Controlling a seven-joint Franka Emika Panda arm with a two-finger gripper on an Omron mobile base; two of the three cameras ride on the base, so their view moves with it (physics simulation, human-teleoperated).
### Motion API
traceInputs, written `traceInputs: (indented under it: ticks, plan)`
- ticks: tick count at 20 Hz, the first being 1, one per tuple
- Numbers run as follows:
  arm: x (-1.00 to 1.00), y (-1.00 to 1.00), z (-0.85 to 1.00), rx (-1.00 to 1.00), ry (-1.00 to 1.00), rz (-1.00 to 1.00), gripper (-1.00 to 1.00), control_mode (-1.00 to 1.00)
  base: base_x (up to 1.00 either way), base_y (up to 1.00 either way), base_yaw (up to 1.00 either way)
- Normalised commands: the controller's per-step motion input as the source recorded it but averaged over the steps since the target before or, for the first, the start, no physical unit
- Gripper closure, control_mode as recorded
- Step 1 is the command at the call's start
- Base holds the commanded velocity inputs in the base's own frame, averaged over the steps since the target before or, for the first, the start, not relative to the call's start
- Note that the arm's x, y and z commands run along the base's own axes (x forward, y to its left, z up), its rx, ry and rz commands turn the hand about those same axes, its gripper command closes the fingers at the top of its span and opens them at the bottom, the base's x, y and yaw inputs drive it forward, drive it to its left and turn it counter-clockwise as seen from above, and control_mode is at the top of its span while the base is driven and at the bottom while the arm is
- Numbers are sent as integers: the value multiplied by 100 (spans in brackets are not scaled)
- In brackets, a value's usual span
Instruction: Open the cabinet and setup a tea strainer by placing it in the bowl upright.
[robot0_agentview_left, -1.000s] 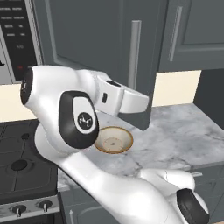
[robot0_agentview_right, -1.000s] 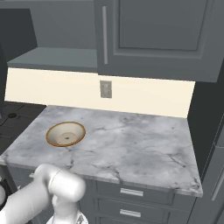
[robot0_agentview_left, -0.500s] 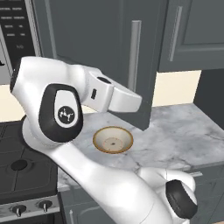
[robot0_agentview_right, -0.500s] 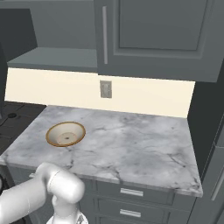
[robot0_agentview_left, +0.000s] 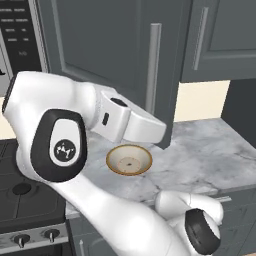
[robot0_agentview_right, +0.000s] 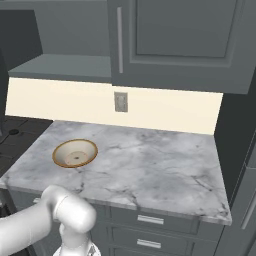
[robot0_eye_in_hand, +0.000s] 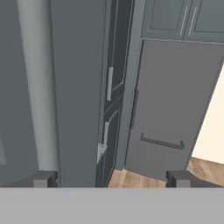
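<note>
The cabinet's left door stands swung out over the counter, its long grey bar handle facing me. Behind it the inner shelf is bare where I can see it. The right door is shut. The bowl, cream with a tan rim, sits on the marble counter under the open door. My gripper is open with nothing between its fingertips, close to the door's face and the bar handle. The white hand reaches to the door's lower corner. The tea strainer is out of view.
A black stove adjoins the counter on the left, with a microwave above it. An outlet sits on the cream backsplash. Lower drawers with silver handles run under the counter. Tall dark units stand across the room.
The arm's big upper links have lifted and swung left, uncovering more of the bowl. The hand stays by the open door's lower corner. The door and the bowl have not moved.
</note>
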Motion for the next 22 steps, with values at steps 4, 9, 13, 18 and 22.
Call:
traceInputs:
  ticks: [4, 9, 13, 18, 22]
  plan:
    - [-14, -5, -8, 7, 1, 9, -100, -100, 0, 0, 0]
    - [-60, -13, -8, 10, 0, 31, -100, -100, 0, 0, 0]
    - [-66, -28, -4, 13, 0, 35, -100, -100, 0, 0, 0]
    - [-24, -50, 0, 23, 0, 36, -100, -100, 0, 0, 0]
    - [-15, -48, 0, 29, 4, 32, -100, -100, 0, 0, 0]
